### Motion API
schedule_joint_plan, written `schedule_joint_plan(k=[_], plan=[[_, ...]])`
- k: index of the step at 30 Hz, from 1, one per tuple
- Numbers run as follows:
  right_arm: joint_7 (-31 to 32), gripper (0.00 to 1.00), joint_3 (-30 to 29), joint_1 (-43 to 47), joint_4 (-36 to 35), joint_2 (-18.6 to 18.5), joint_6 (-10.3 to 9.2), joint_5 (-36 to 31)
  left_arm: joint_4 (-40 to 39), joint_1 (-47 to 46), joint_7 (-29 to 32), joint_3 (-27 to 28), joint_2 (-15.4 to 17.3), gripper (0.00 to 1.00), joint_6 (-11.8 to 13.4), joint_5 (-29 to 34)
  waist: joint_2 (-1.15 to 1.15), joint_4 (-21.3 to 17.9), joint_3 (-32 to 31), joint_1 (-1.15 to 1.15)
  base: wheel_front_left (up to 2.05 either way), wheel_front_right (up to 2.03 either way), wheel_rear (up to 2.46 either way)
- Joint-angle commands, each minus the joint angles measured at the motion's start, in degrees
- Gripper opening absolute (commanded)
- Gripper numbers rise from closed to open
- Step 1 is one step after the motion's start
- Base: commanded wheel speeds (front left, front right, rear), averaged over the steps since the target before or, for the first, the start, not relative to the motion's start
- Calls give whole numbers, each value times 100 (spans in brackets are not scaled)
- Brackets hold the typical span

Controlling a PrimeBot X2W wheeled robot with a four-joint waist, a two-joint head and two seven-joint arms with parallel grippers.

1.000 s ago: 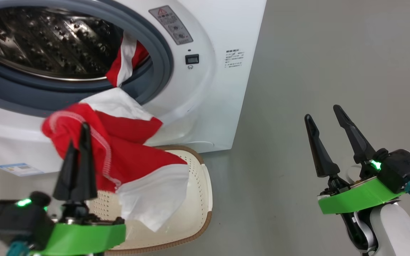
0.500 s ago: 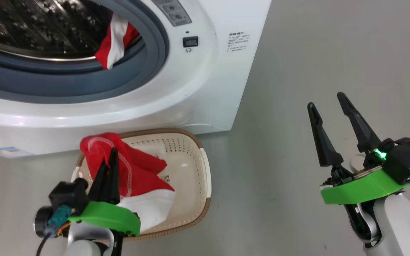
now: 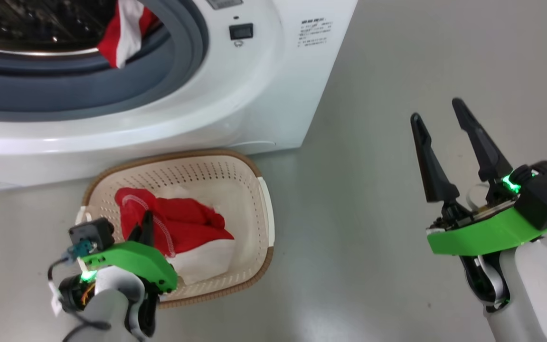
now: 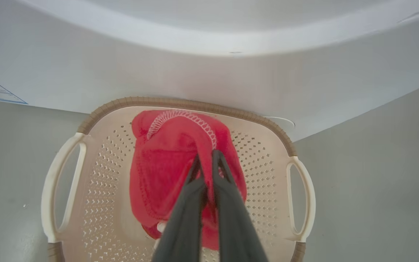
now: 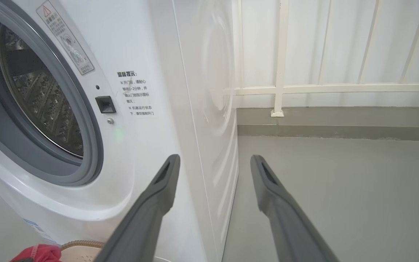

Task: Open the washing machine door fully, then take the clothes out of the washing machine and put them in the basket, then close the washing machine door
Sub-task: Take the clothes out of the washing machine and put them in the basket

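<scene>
The cream basket (image 3: pixel 174 155) stands on the floor against the front of the white washing machine (image 3: pixel 235 95). A red garment with a white band (image 3: pixel 193 228) lies inside it. My left gripper (image 3: pixel 146 221) reaches down into the basket, shut on a fold of that garment (image 4: pixel 166 171); its fingertips (image 4: pixel 215 160) pinch the red cloth. Another red and white garment (image 3: pixel 121 28) hangs at the drum mouth over the grey gasket (image 3: pixel 88 95). My right gripper (image 3: pixel 436 110) hovers open and empty over the floor to the right. The washing machine door is out of view.
Grey floor (image 3: pixel 397 57) stretches to the right of the machine. In the right wrist view the right gripper (image 5: pixel 215 160) points at the machine's front corner (image 5: pixel 195 109), with a white railing (image 5: pixel 280 87) and a low kerb behind.
The head camera has tilted down. My left gripper has dropped with the red garment from in front of the drum mouth into the basket. The right gripper has stayed open.
</scene>
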Motion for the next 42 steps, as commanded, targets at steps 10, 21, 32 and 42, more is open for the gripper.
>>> schedule_joint_plan(k=[10,21,32,42], plan=[[-36,100,234,-299,-188,-23,28,45,1909,-1072,-13,91,68,0,-380,-371,0,-255,566,0,0,0,0],[-36,100,306,-360,-145,26,28,71,2732,-1456,191,201,62,42,-444,-733,0,-439,701,0,0,0,0],[-36,100,288,-280,-28,58,28,68,2808,-1286,-259,-23,61,100,-692,-682,0,-385,244,0,0,0,0],[-36,100,206,-38,101,41,28,11,2197,-785,-577,-84,232,100,-843,-460,0,-177,-484,0,0,0,0]])
